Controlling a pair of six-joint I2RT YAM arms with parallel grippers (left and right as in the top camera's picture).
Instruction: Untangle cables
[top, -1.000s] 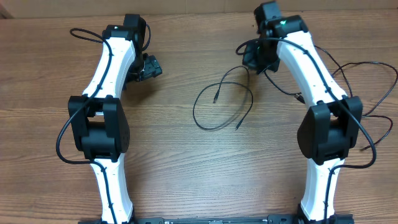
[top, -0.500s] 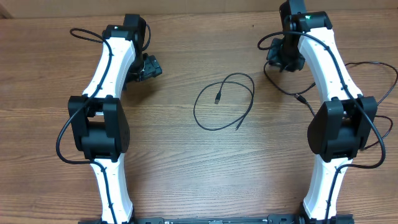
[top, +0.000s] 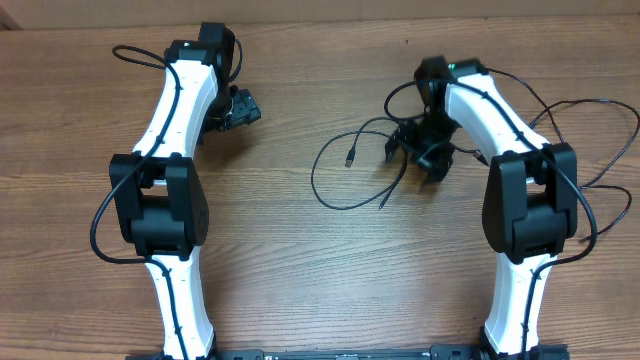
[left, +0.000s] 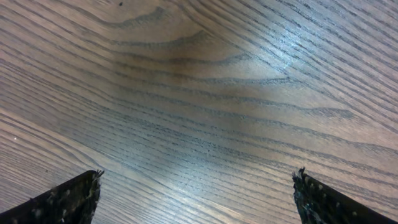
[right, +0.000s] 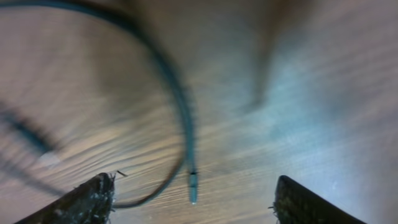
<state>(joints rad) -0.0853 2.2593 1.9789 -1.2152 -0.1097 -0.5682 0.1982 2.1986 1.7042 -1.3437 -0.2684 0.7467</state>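
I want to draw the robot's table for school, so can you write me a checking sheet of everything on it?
Surface: brown wooden table, bare grain.
Job's things: one thin black cable lies in a loose loop mid-table, both plug ends free.
Clutter: nothing seen.
Hands: left hand open over bare wood, holding nothing; right hand open, low over the loop's right side, one plug tip between its fingers, not gripped.
Cables: thicker black wires run along both arms; thin black cords loop beside the right arm.
Surroundings: pale strip beyond the table's far edge; too little to tell what it is.
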